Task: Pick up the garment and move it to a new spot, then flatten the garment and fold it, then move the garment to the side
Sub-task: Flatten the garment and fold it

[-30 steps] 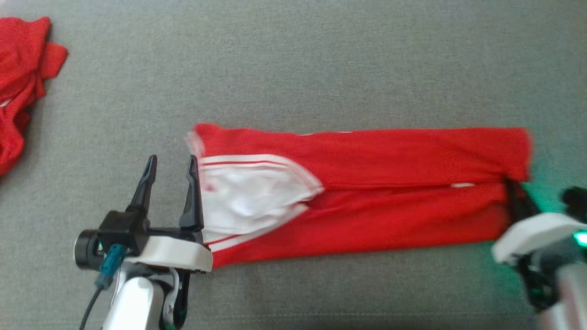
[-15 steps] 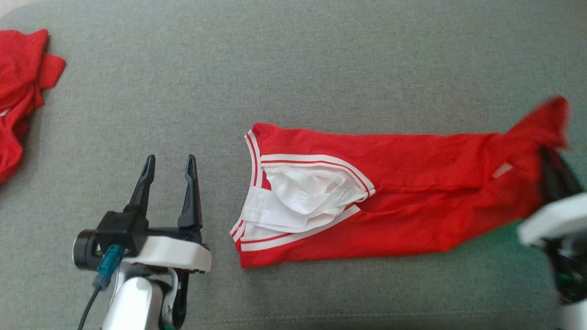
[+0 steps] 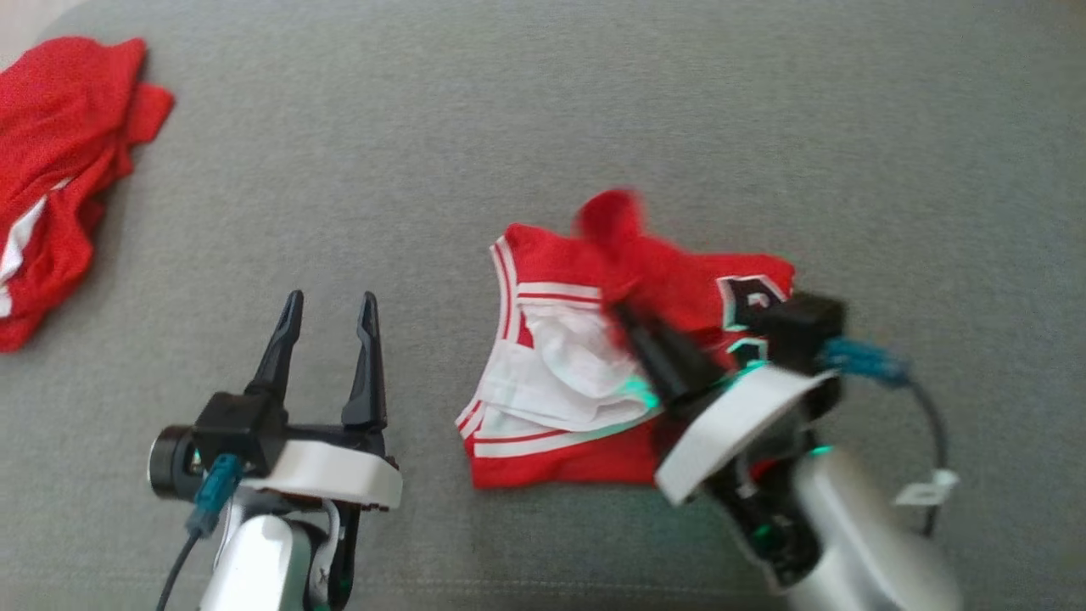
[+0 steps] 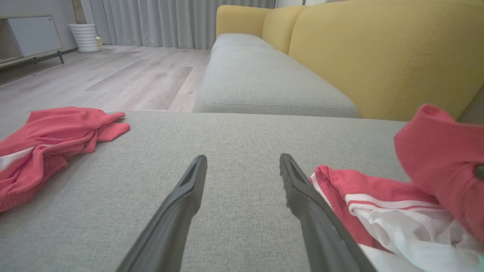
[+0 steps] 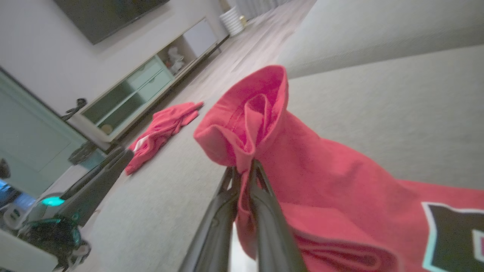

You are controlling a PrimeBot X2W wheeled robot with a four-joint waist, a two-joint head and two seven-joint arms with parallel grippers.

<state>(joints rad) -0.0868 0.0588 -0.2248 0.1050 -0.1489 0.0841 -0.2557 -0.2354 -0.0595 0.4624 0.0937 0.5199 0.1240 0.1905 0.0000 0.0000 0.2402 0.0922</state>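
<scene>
Carried toward 9 o'clock since before: hem of garment [image 3: 543, 373], pinched tight in my right pincer [image 3: 621, 312]; rest lies doubled, mid-cushion [image 3: 594, 127]. Left pincer [image 3: 331, 299], at its 9 o'clock, gapes empty.

A crumpled red cloth heap with a white stripe [image 3: 59, 170] lies well off to my left on the grey woven seat cushion [image 3: 543, 110] beneath me. Beyond it I see a yellow upholstered sofa back [image 4: 378, 56] and a pale wooden plank floor [image 4: 113, 71]. A white ribbed pot [image 4: 85, 37] stands beside grey pleated curtains [image 4: 170, 22], and a low pale cabinet [image 5: 151, 81] sits under a dark wall screen [image 5: 106, 15].
</scene>
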